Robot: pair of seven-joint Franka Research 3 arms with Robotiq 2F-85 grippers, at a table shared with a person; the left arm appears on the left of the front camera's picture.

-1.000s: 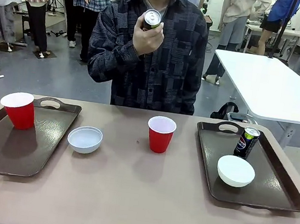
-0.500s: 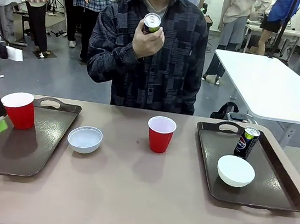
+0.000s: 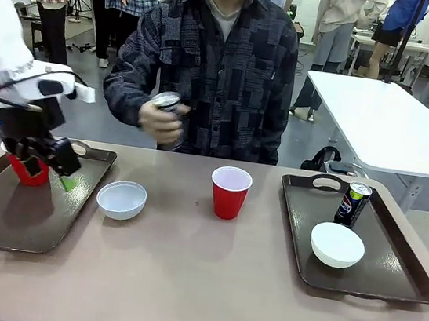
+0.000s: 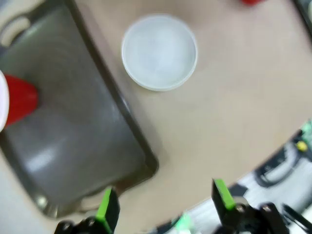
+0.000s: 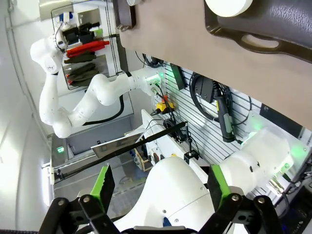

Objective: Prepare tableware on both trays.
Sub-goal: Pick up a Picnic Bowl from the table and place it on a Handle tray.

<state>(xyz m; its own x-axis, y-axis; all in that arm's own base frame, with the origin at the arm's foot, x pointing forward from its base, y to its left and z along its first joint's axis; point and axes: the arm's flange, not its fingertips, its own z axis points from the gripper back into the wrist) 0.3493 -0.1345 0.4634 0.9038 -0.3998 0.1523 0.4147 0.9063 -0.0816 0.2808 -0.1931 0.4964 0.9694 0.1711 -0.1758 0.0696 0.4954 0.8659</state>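
Left wrist view: bowl (image 4: pixel 159 52) well ahead of left tool (image 4: pixel 164 195).

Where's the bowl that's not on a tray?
Front view: the white bowl sits on the table left of centre, just beside the left tray, with the middle red cup to its right.

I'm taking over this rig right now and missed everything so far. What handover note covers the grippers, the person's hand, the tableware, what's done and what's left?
Left gripper: open, empty, above the left tray, near the first red cup.
Right gripper: open, empty, held away from the tabletop.
Person's hand: holds the second can at the far edge.
Done: first red cup on left tray; first can and first bowl on right tray.
Left: second bowl and second can to left tray; second red cup, mid-table, to right tray.
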